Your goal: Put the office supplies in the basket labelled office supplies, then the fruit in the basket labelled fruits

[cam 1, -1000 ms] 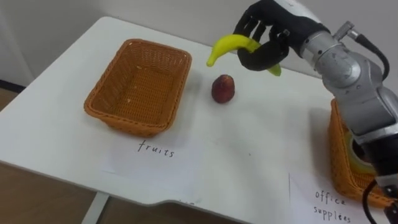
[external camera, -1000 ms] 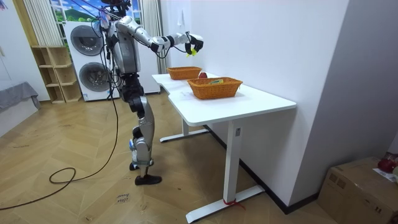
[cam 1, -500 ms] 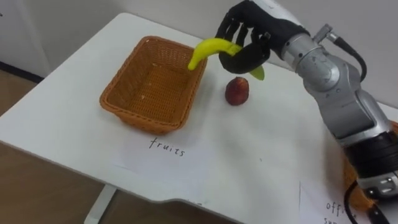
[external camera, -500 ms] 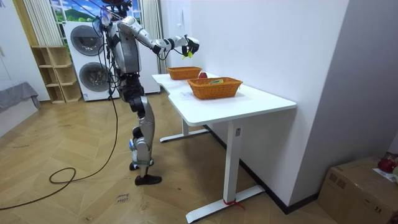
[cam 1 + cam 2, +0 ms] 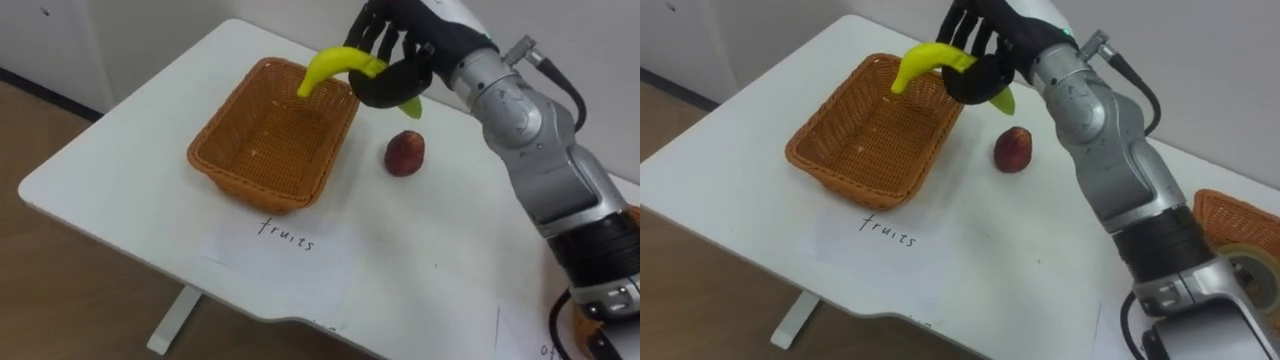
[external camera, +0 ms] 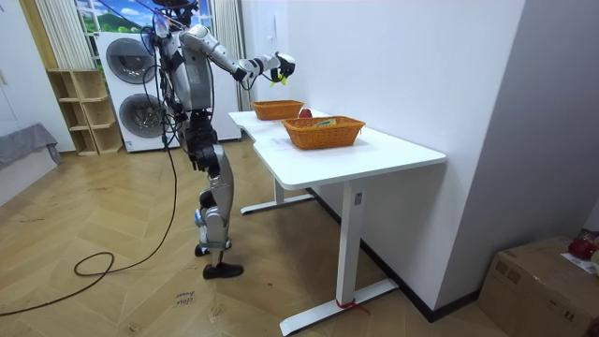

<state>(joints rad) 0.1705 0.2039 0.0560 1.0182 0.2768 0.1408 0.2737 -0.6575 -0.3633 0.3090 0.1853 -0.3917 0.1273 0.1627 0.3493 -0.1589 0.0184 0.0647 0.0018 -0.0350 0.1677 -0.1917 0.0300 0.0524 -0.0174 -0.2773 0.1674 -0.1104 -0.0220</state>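
Leftward since 1 second ago, the black right robot hand, clamped round the curved yellow banana, holds it above the orange woven basket, at its far corner. Banana's long axis points left, over the hollow.

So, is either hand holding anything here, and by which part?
The right hand grips the banana near its green end; the yellow end juts out over the wicker basket.
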